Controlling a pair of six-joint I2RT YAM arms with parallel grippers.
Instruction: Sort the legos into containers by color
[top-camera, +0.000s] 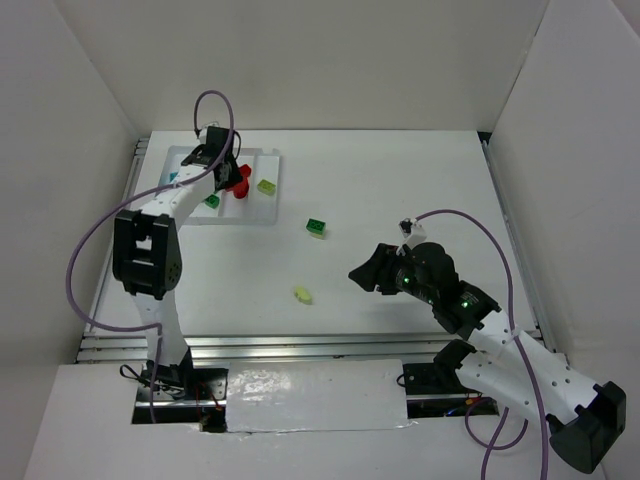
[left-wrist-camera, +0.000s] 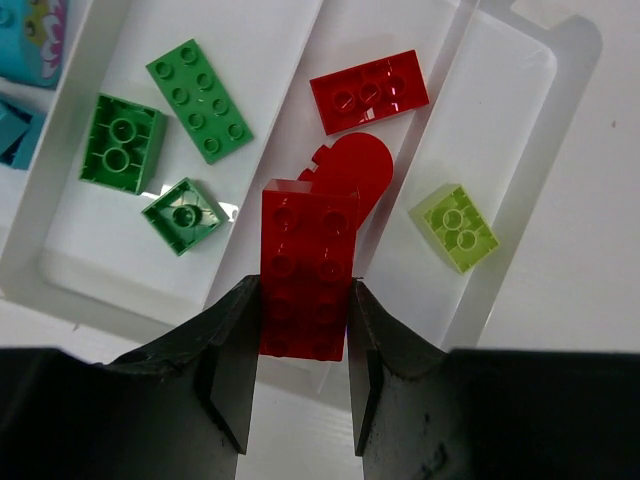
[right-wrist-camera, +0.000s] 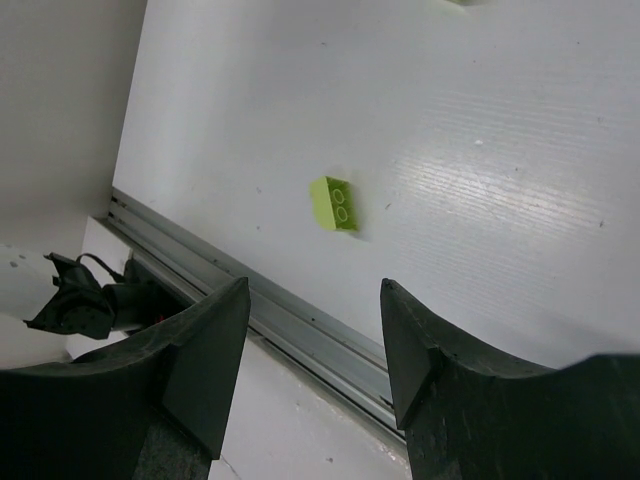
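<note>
Left hand (left-wrist-camera: 300, 340) pinches a long red brick (left-wrist-camera: 308, 250) across its narrow width, fingers (left-wrist-camera: 232, 360) pressed flat on the two long sides at the brick's near end; studs face up, and the long axis runs straight out from between the fingers, a little skew to the compartments of the white tray (left-wrist-camera: 500, 60) below; whether the brick touches the tray floor cannot be told. Light, rigid, smooth plastic, it should release cleanly but may pivot or slip when held so near one end; the long sides look the sound place to hold it.

Beneath it lie a second red brick (left-wrist-camera: 368, 90) and a red half-round piece (left-wrist-camera: 350, 170) in the same compartment; one compartment left hold three green bricks (left-wrist-camera: 200, 100); one compartment right, a yellow-green brick (left-wrist-camera: 455, 228); teal pieces (left-wrist-camera: 30, 40) show at the leftmost edge.

From overhead the tray sits at the far left of the desk (top-camera: 420, 200); a loose green brick (top-camera: 317, 228) and a loose yellow-green brick (top-camera: 303, 295) lie near the middle; the right hand (top-camera: 365, 272) hovers spread wide and carrying nothing, near the latter.
</note>
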